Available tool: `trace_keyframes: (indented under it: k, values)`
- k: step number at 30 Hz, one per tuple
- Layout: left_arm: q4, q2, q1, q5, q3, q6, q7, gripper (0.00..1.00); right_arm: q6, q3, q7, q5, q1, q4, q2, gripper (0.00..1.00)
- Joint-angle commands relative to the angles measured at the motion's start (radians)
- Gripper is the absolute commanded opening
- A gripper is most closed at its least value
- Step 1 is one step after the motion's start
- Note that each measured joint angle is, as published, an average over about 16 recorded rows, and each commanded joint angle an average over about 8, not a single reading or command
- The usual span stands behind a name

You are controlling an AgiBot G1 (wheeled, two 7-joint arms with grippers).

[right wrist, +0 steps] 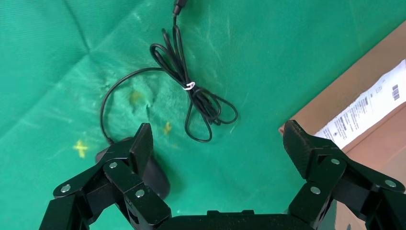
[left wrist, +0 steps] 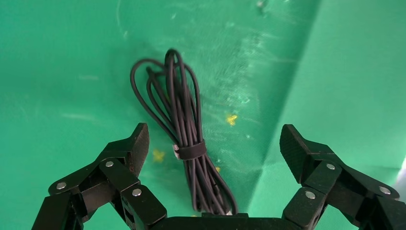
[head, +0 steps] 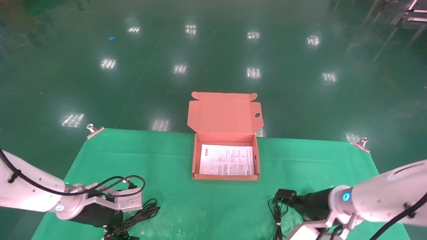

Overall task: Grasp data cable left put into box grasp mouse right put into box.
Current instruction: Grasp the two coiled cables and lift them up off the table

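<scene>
**Green counter, open box, two arms poised over cable and mouse**

Green cloth covers the counter, clipped at its far corners. Largest on it is the box, orange-brown cardboard at the middle far edge, flap lid standing open behind it. Inside lies only a white printed sheet flat on the base; neither cable nor mouse is in it yet.

Next come the arms, low at the near edge. The left gripper hangs directly above the data cable, jaws spread wide on either side of the bundle and not touching it. The right gripper hovers near the box's right corner, jaws likewise wide open and holding nothing, with the mouse partly hidden under one finger.

The data cable lies at the counter's near left, a long looped hank cinched by a dark strap. It looks light and floppy; loose loops would likely slip or trail, so the strapped waist seems the firmest place to close on.

Smallest is the mouse, near right. Its hard, smooth shell probably wants a squeeze across its sides, and its thin tied cord will drag along behind.
</scene>
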Motion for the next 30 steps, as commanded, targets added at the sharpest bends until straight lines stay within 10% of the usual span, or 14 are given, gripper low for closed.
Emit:
trace_keyframes:
  k: [1,21,24,30]
  values:
    - [0.019,0.011,0.010,0.026,0.007,-0.027,-0.027,1.00,0.043,-0.005,-0.007,-0.018,-0.030,-0.002,-0.003,1.00]
    - [0.181,0.062,0.015,0.058,0.013,-0.111,-0.002,1.00,0.203,-0.036,-0.002,-0.131,-0.146,-0.073,-0.050,1.00]
    - [0.198,0.065,0.016,0.054,0.012,-0.112,0.014,1.00,0.220,-0.037,0.006,-0.145,-0.157,-0.085,-0.060,0.74]
    - [0.219,0.069,0.019,0.035,0.004,-0.117,0.052,0.26,0.239,-0.040,0.022,-0.166,-0.170,-0.093,-0.071,0.03]
